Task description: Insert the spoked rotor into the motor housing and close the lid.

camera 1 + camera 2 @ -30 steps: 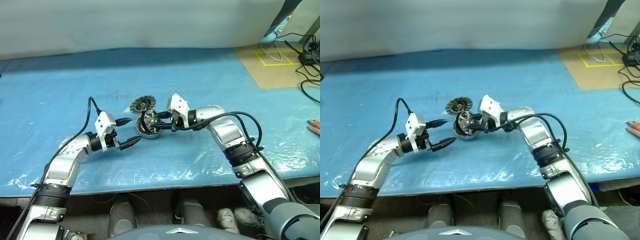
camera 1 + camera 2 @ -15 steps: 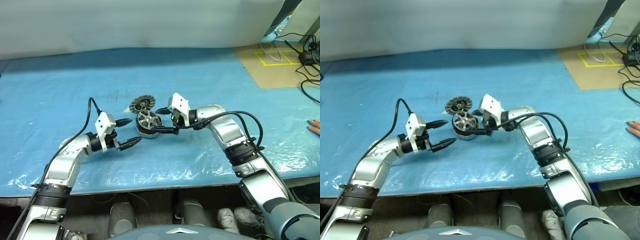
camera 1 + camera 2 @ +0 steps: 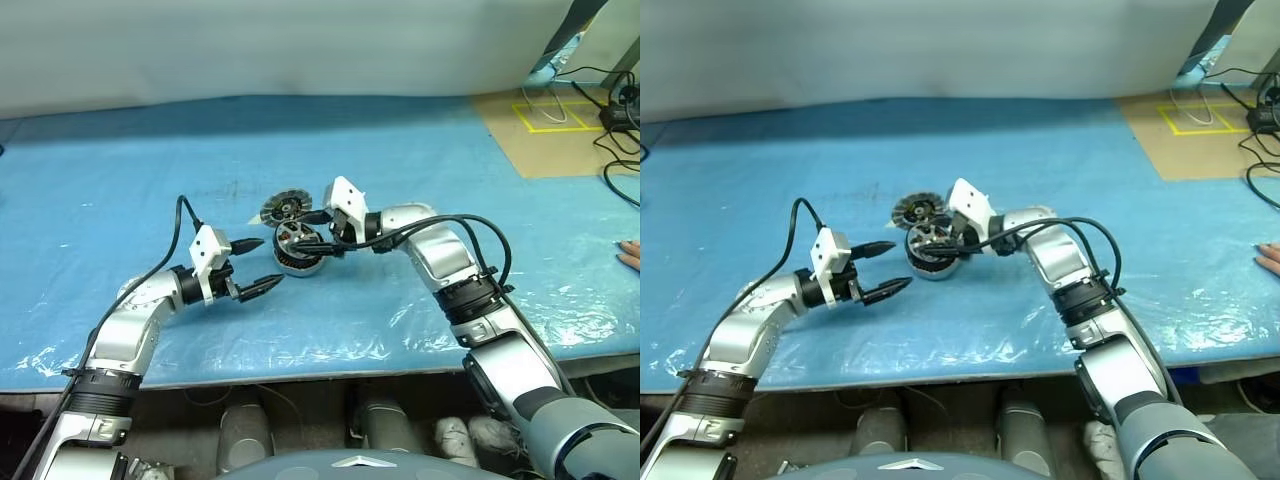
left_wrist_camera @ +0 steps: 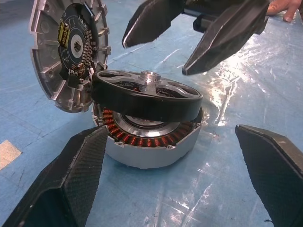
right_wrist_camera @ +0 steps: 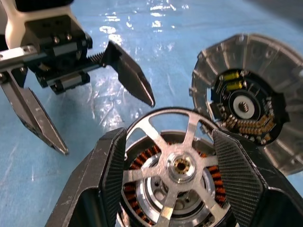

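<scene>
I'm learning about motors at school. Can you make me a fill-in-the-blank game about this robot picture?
1. The spoked rotor sits tilted on top of the motor ____.
2. The lid stands ____, not shut.
3. The windings inside the motor housing are copper-____ in colour.
4. The left pincer is wide ____ and holds nothing.

Missing words: housing; open; brown; open
</scene>
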